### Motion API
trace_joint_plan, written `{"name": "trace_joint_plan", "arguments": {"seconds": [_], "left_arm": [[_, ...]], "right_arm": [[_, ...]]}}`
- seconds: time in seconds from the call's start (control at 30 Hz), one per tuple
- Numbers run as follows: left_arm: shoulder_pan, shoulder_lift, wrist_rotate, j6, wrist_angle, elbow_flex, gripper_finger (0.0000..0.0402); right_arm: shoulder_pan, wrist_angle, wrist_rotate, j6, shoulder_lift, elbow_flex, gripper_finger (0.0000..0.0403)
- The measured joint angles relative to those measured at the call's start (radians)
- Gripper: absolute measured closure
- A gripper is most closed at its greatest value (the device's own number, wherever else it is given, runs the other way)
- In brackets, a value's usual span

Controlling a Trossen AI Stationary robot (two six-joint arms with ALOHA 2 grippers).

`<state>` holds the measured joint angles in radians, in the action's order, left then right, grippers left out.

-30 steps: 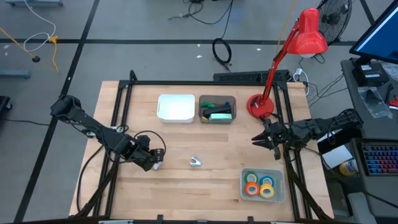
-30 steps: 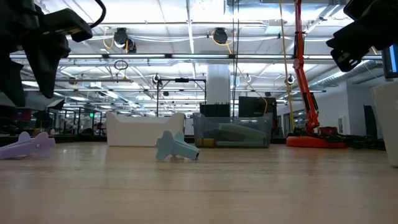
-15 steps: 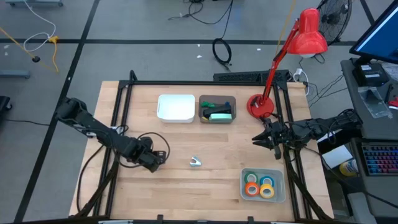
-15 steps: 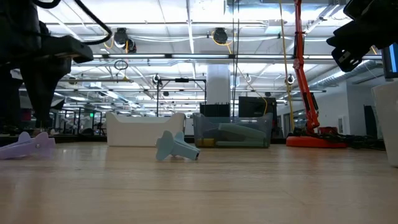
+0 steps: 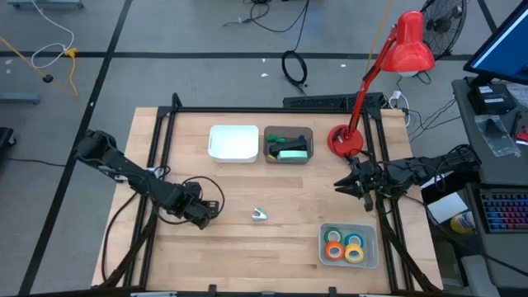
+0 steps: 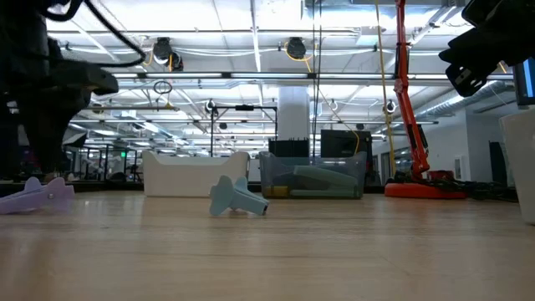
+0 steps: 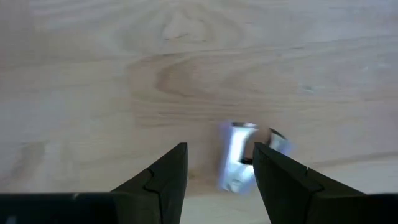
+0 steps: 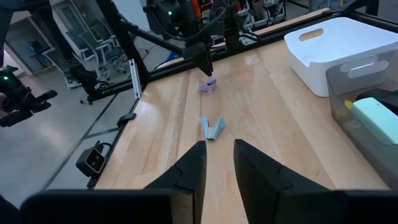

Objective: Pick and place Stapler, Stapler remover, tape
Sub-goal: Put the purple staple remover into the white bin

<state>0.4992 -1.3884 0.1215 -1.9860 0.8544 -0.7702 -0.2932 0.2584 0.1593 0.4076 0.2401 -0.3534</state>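
We see the left gripper (image 5: pixel 208 212) low over a pale purple staple remover (image 6: pixel 38 196), fingers apart around it without gripping. The right gripper (image 5: pixel 341 184) waits near the lamp (image 5: pixel 346 140), fingers slightly apart. Tape rolls (image 5: pixel 345 247) sit in their tray (image 5: pixel 371 233).

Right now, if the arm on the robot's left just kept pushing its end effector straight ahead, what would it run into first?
The left end effector points down at the table with its fingers apart. Straight ahead lies a small pale lilac stapler remover, between the fingers' line, then the wooden table. Depth is unclear, but it looks very close.
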Motion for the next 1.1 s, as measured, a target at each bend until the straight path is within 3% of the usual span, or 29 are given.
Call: {"name": "trace_joint_plan", "arguments": {"seconds": [0.47,1.0,1.1], "left_arm": [[0.000,-0.002,-0.018,-0.006,-0.131,0.084,0.0224],[0.000,-0.001,0.031,0.042,-0.150,0.083,0.0388],[0.000,0.000,0.045,0.044,-0.155,0.083,0.0395]], "right_arm": [[0.000,0.000,0.000,0.026,0.000,0.000,0.0330],[0.000,0.000,0.001,0.053,0.000,0.000,0.0330],[0.000,0.000,0.001,0.053,0.000,0.000,0.0330]]}}
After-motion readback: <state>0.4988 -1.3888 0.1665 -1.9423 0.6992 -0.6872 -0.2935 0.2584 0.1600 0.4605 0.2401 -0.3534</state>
